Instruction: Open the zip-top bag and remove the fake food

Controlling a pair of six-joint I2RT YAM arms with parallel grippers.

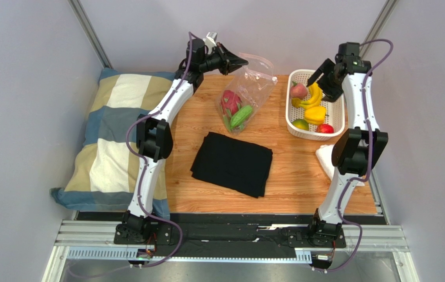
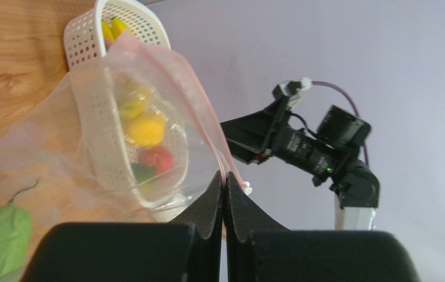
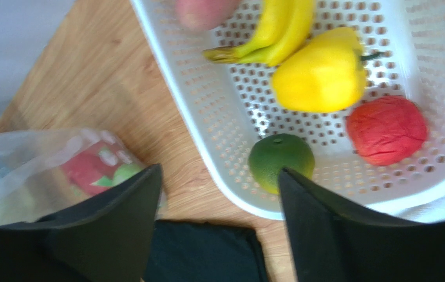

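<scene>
Fingers [image 2: 212, 202] of the left gripper [image 1: 238, 61] were pressed together on the pinkish zip strip of the zip-top bag [image 1: 253, 82], holding it up by that edge. The right gripper [image 3: 219, 176] stood with its jaws spread wide and nothing between them, above the left rim of the basket [image 1: 290, 117].

Items noted, by size:
- Table [image 1: 195, 182]: carried the basket at its far right.
- Pillow [image 1: 116, 135]: well left of the basket, off the table's edge.
- Black cloth [image 1: 232, 163]: left of the basket and nearer the arm bases.
- Zip-top bag: just left of the basket, apart from it, its bottom resting on the table.
- Fake food in the basket: bananas [image 3: 278, 29], a yellow pepper [image 3: 322, 73], a red fruit [image 3: 386, 129] and a green round fruit [image 3: 281, 161].
- Fake food in the bag: a pink-red spiky fruit [image 1: 229, 101] and a green piece [image 1: 241, 116].

Progress, as judged: the bag's mouth appeared parted, so opening looked done. Removal looked well advanced but incomplete, with at least two pieces left inside.

Limits of view: crinkled plastic blurred the bag's contents, so further pieces beneath those two could not be ruled out. A pinkish fruit [image 3: 204, 10] in the basket was cut off by the right wrist view. A white object [image 1: 325, 158] near the basket's front lay partly behind the right arm and could not be identified.
</scene>
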